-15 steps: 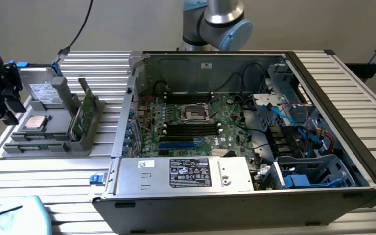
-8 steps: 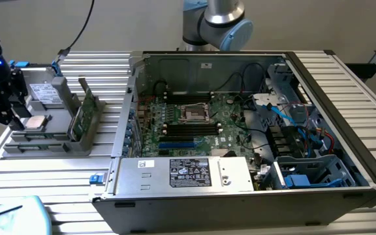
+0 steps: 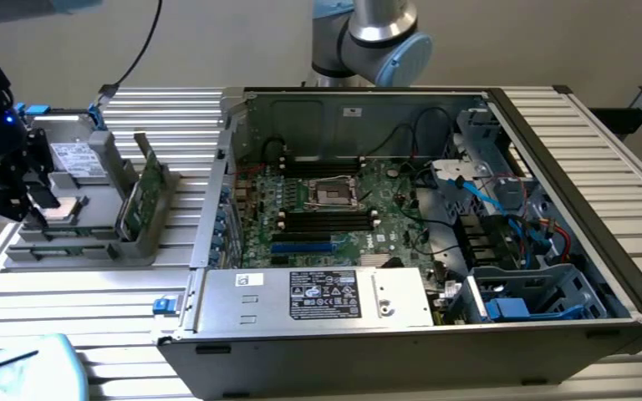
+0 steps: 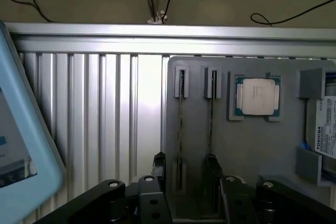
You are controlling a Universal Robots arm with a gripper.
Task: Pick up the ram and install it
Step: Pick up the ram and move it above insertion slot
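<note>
The ram point(image 3: 161, 199) point(image 4: 180, 124) was a long, thin green board. It stood on its long edge in a slot of a grey tray point(image 3: 64, 251) point(image 4: 252, 150). In the exterior view its green face showed at a slant. In the wrist view it appeared edge-on as a fine dark line, with a grey end holder at each end.

Just beside it, in the neighbouring slot, stood another board like it point(image 3: 141, 180) point(image 4: 211, 119). Beyond that board the tray held a processor chip point(image 3: 63, 209) point(image 4: 257, 96) lying flat and a labelled hard drive point(image 3: 76, 156) point(image 4: 325, 129).

The black claw point(image 3: 17, 200) point(image 4: 185, 163) hung over the tray, its fingers spread wide and gripping nothing. In the wrist view the line of the ram ran between the two fingers point(image 4: 157, 163), but whether they reached down to it could not be told.

The tray sat on a ribbed aluminium bench point(image 3: 87, 292) point(image 4: 94, 119). To the exterior view's right of it lay an open computer case point(image 3: 298, 368) with its motherboard point(image 3: 349, 238) exposed. Black memory slots point(image 3: 323, 219) lay beside the processor socket point(image 3: 330, 192).
</note>
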